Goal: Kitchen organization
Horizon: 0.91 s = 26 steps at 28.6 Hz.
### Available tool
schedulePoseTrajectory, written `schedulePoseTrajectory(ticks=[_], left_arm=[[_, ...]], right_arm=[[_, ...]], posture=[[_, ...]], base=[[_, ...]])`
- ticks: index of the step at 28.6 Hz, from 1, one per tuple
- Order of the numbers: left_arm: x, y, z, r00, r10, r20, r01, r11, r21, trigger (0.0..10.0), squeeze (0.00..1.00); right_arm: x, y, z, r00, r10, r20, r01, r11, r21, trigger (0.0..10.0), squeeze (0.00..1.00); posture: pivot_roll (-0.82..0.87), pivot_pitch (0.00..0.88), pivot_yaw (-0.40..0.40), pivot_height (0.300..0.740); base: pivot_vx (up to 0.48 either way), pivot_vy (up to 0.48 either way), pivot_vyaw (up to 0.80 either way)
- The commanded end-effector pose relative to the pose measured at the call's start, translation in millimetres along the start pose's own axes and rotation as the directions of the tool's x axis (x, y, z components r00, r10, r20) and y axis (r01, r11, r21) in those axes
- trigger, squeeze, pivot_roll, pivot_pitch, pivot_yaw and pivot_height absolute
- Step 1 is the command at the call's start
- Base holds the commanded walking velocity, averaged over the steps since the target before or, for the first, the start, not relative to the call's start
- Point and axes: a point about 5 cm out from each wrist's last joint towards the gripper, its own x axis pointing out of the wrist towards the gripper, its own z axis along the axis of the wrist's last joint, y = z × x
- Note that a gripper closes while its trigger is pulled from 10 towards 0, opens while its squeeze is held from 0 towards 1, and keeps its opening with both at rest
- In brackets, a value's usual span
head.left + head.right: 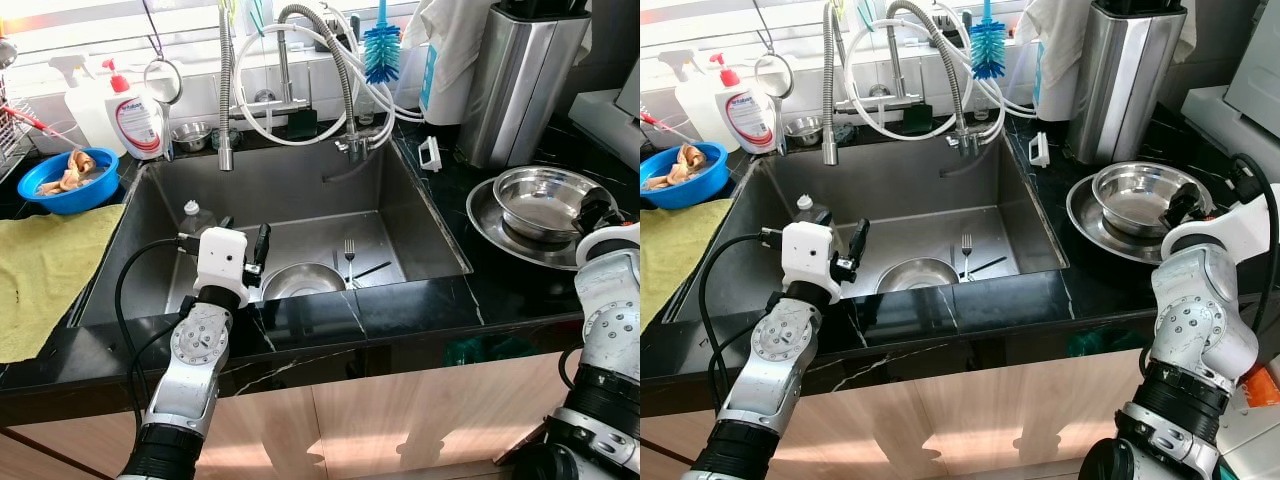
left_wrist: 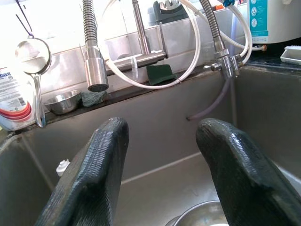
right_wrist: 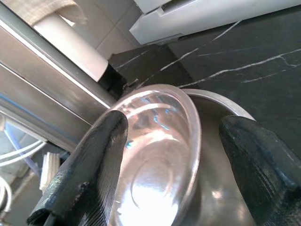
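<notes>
The left end effector (image 1: pixel 258 252) is being held over the near edge of the sink (image 1: pixel 420 215), its two black fingers (image 2: pixel 94 174) spread wide apart and gripping nothing, high above and to the left of a small steel bowl (image 1: pixel 303 280) that is lying on the sink floor beside a fork (image 1: pixel 349 258). The right end effector (image 3: pixel 174 165) is being held over the black table (image 1: pixel 500 290) on the right, its fingers also spread with nothing grasped, both at the right rim of a shiny steel bowl (image 1: pixel 543 200) that is sitting in a wider steel plate (image 1: pixel 490 228).
</notes>
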Motion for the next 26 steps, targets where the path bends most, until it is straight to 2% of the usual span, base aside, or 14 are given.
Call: schedulePoseTrajectory(ticks=[1,16,17,18,19,23,26], left_arm=[[2.2,5.3,0.6,1.000,0.014,-0.008,-0.014,1.000,0.016,10.0,0.00],[2.1,5.1,0.8,1.000,0.012,-0.008,-0.012,1.000,0.016,10.0,0.00],[2.0,5.3,0.8,1.000,0.013,-0.008,-0.013,1.000,0.017,10.0,0.00],[2.0,5.4,0.8,1.000,0.013,-0.008,-0.013,1.000,0.017,10.0,0.00],[2.0,5.5,0.8,1.000,0.013,-0.008,-0.013,1.000,0.017,10.0,0.00],[1.9,5.6,0.7,1.000,0.013,-0.008,-0.013,1.000,0.017,10.0,0.00],[2.1,5.5,0.9,1.000,0.012,-0.007,-0.012,1.000,0.017,10.0,0.00]], right_arm=[[0.8,3.1,-2.6,1.000,-0.003,-0.020,0.004,1.000,0.020,10.0,0.00],[3.3,-4.9,-9.7,0.996,-0.058,-0.063,0.058,0.998,-0.003,10.0,0.00],[3.3,-5.1,-10.0,0.996,-0.060,-0.065,0.059,0.998,-0.005,9.1,0.00],[3.4,-5.2,-10.4,0.996,-0.060,-0.066,0.059,0.998,-0.005,4.8,0.00],[3.5,-5.0,-10.9,0.996,-0.057,-0.069,0.057,0.998,-0.005,0.0,0.00],[3.4,-4.4,-11.3,0.996,-0.053,-0.073,0.052,0.999,-0.006,0.0,0.00],[3.5,-3.6,-11.8,0.996,-0.049,-0.077,0.049,0.999,-0.007,1.5,0.00]], posture=[[-0.14,0.000,0.079,0.740],[-0.14,0.000,0.078,0.740],[-0.13,0.000,0.079,0.740],[-0.13,0.000,0.079,0.740],[-0.13,0.000,0.079,0.740],[-0.13,0.000,0.080,0.740],[-0.13,0.000,0.080,0.740]], base=[[0.000,0.000,0.00],[0.000,0.000,0.00],[0.000,0.000,0.00],[0.000,0.000,0.00],[0.000,0.000,0.00],[0.000,0.000,0.00],[0.000,0.000,0.00]])
